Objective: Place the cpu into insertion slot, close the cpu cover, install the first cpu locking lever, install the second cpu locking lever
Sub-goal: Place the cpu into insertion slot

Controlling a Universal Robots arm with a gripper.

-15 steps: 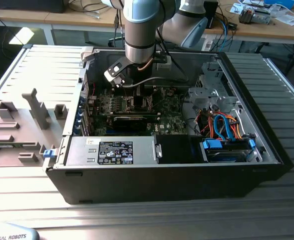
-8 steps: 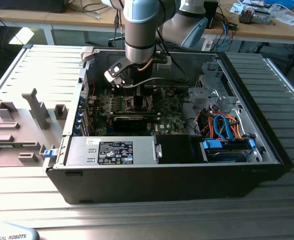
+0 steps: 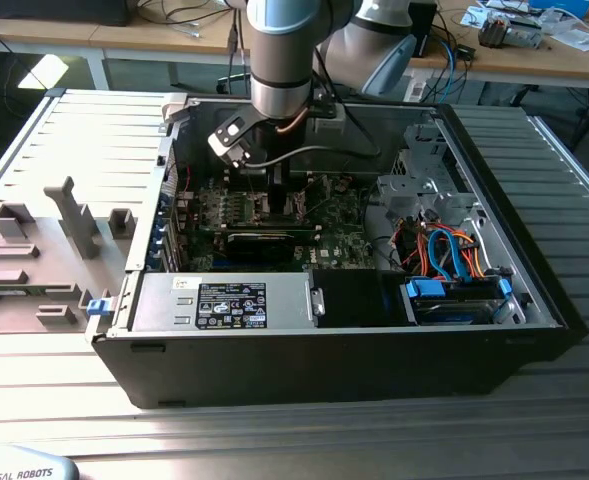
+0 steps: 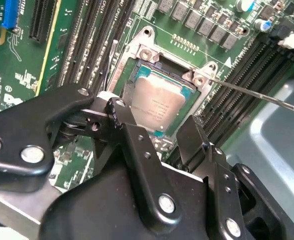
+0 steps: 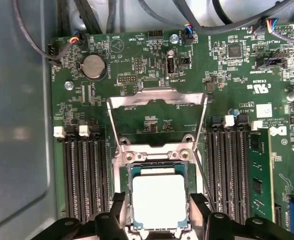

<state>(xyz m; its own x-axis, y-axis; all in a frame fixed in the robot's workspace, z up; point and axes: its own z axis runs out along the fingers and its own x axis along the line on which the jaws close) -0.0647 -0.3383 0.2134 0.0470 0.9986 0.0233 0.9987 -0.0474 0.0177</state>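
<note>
Partly hidden — cpu [image 5: 159,192] in insertion slot [image 5: 119,175] | claw [image 5: 157,205] masks one edge

Arm [image 3: 282,60]: we see it standing upright in the upper middle of the exterior view.
Gripper [image 5: 156,220]: we see it pointing downward, with its two black fingers [image 4: 137,150] spread apart.

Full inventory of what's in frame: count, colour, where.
table: one, grey slatted, under the case
computer case: one, black, open
motherboard: one, green, inside the case
cpu: one, silvery-grey, in the insertion slot
cpu cover: one, silvery, swung open
locking levers: two, silvery, raised beside the slot
power supply: one, silvery, near side of case
fixture tray: one, grey, exterior view's left of case
arm: one, grey and blue, reaching into the case
gripper: one, black, over the cpu
</note>
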